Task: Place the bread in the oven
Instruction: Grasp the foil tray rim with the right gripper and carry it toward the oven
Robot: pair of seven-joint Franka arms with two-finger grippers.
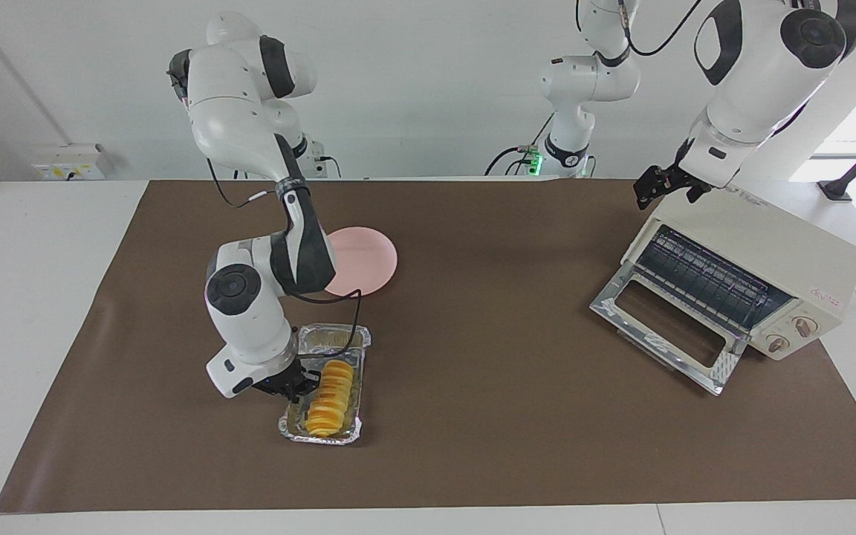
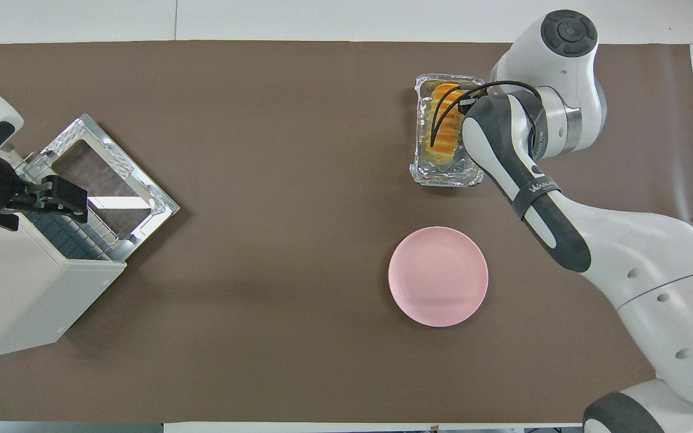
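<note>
The bread (image 1: 330, 397) lies in a foil tray (image 1: 302, 431) toward the right arm's end of the worktop (image 1: 487, 416), at about 8 o'clock in the facing view. The right claw (image 1: 300, 383) is clamped on the tray's rim. A pink plate (image 1: 368, 260) sits nearer the robots. The oven (image 1: 777, 253) stands at 3 o'clock, door (image 1: 666, 327) dropped open; the left claw (image 1: 655, 186), spread wide, hangs over its top corner, holding nothing
</note>
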